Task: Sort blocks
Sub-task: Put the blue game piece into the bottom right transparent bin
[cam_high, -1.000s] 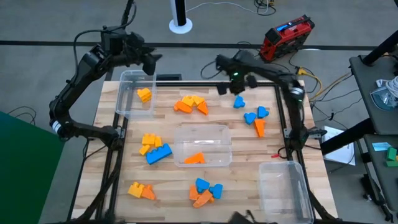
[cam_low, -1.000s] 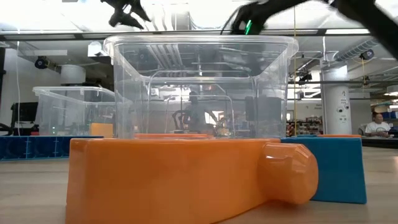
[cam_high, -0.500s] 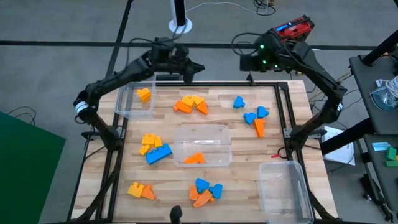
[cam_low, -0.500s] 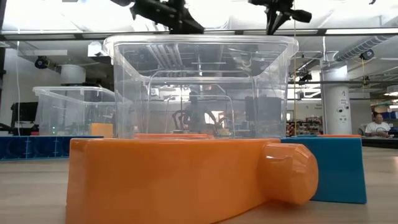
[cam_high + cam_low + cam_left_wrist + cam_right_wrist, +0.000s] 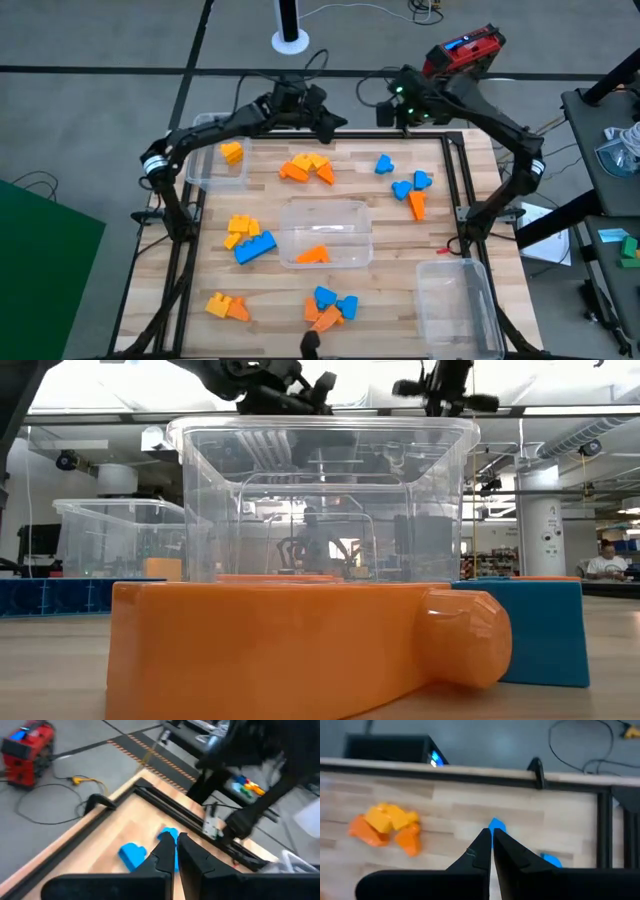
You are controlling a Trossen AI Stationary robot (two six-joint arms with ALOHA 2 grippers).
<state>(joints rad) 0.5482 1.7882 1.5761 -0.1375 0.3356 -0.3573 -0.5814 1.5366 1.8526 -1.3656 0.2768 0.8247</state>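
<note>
My right tool point(image 5: 490, 847) rides high over the far edge of the counter point(image 5: 400, 265), fingers together and empty; my left tool point(image 5: 176, 855) hangs over the far edge nearer the middle, also pressed together with nothing held. The blocks point(image 5: 308, 168) lie scattered in clusters: orange and yellow at far centre, blue point(image 5: 411, 184) with one orange wedge at far right, more near the front. One yellow piece sits in the left bin point(image 5: 212, 175), one orange wedge in the centre bin point(image 5: 326, 216); the right bin point(image 5: 455, 300) appears empty. In my judgement, the single blue block point(image 5: 496, 826) ahead of the right tool is the sensible target: part the fingers before descending, straddle it squarely, and keep clear of the left arm.
</note>
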